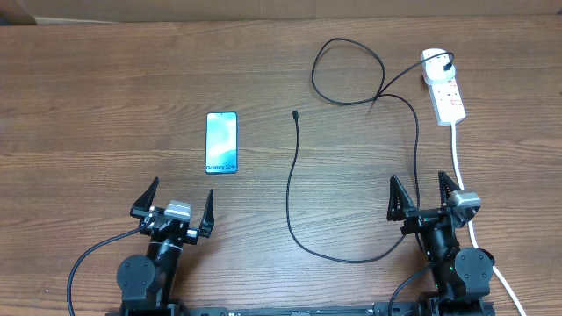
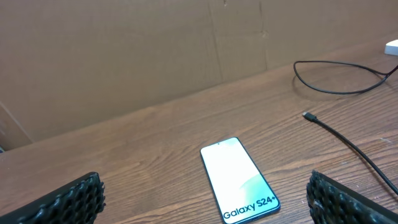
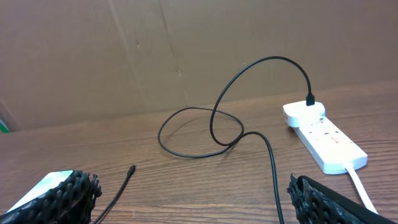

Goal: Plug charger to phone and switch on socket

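Both of my hands are spread fully wide and hold nothing. The left hand (image 1: 179,195) hovers just on my side of the phone (image 1: 221,142), and the right hand (image 1: 419,184) sits well off to the phone's right. The phone lies flat, screen up, on the bare surface (image 1: 105,96). I judge it rigid, smooth and slippery, so I would steady it by its long edges rather than press on the glass. The charger (image 1: 291,180) is a thin, limp black cable, light enough to drag and twist if pulled mid-length. The place to take hold is right behind the connector tip (image 1: 295,113), which rests to the phone's right, apart from it. Its other end appears seated in the socket (image 1: 444,92), far to the phone's right and further from me (the loop of slack there should give me play). Open wood surrounds the phone on every side; only the black cable and the white cord (image 1: 461,167) run close by my right hand.
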